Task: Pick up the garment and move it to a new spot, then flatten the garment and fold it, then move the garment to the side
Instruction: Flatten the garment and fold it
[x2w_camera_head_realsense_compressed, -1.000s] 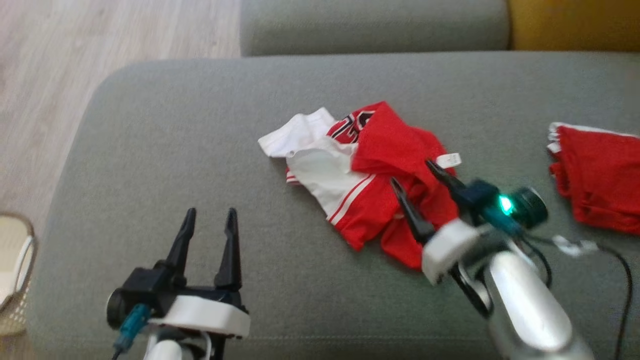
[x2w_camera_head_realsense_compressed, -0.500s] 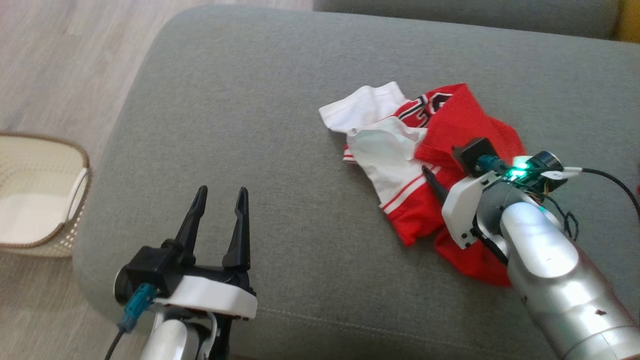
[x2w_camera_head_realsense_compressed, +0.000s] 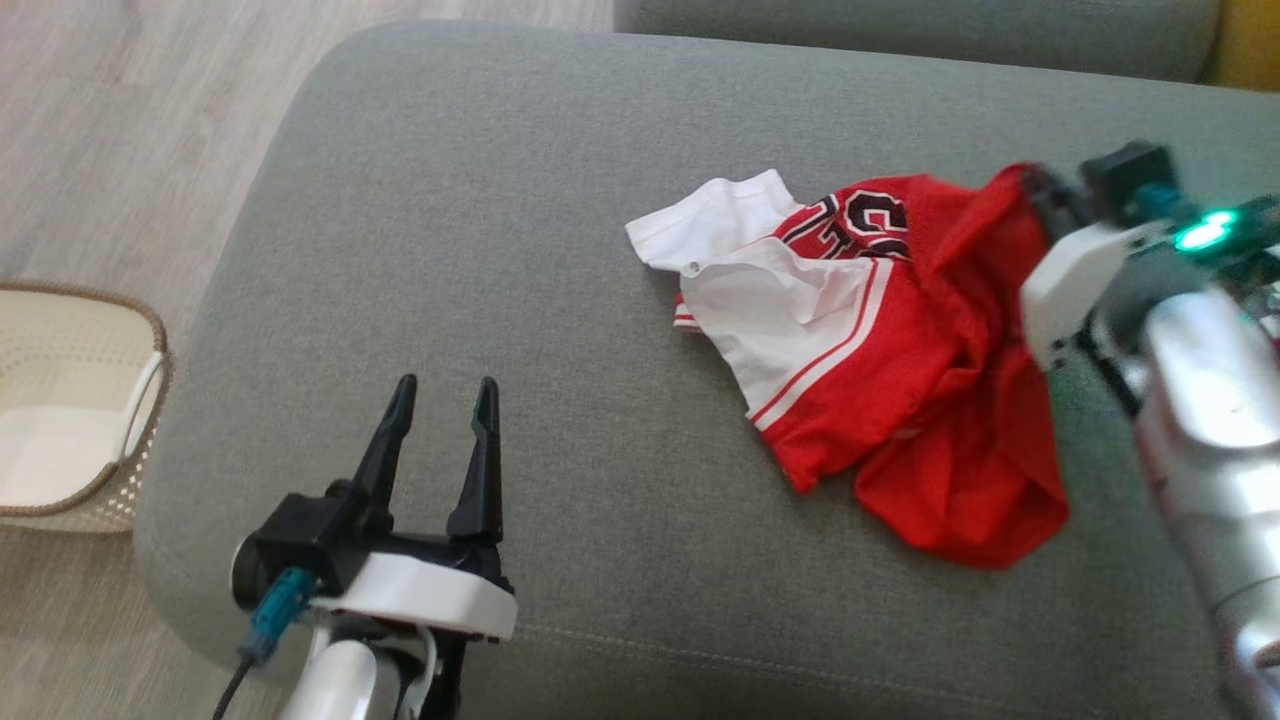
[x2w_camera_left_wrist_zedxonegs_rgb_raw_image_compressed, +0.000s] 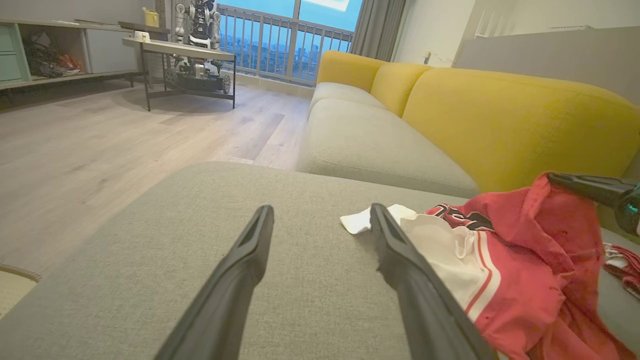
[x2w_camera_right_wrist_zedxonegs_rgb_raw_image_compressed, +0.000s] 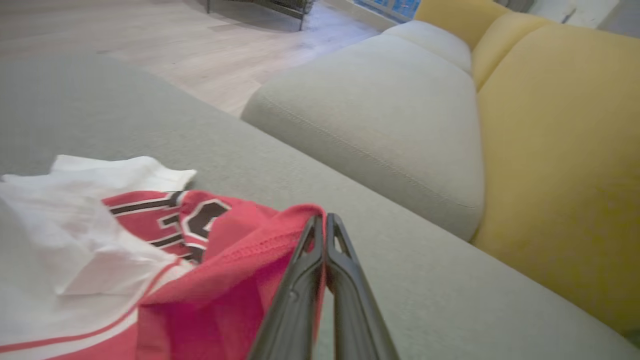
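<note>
R gripper (x2w_camera_right_wrist_zedxonegs_rgb_raw_image_compressed: 324, 218): clenching on red hem of garment (x2w_camera_head_realsense_compressed: 880, 340).
L gripper (x2w_camera_head_realsense_compressed: 440, 392): hovering agape over grey cushion (x2w_camera_head_realsense_compressed: 450, 200), gripping nothing.
garment: lying crumpled.

Left fingers (x2w_camera_head_realsense_compressed: 481, 455) apart, right fingers (x2w_camera_right_wrist_zedxonegs_rgb_raw_image_compressed: 298, 285) together

light: you're getting bright, soft daylight coming from the balcony window (x2w_camera_left_wrist_zedxonegs_rgb_raw_image_compressed: 280, 42), hardly throwing shadows on the couch (x2w_camera_head_realsense_compressed: 500, 250)
blur: your right arm (x2w_camera_head_realsense_compressed: 1200, 420) is smearing in the head view
glow: its green lamp (x2w_camera_head_realsense_compressed: 1200, 236) is blooming
wrist views: edges are bending, near fingers (x2w_camera_left_wrist_zedxonegs_rgb_raw_image_compressed: 232, 290) are going soft
</note>
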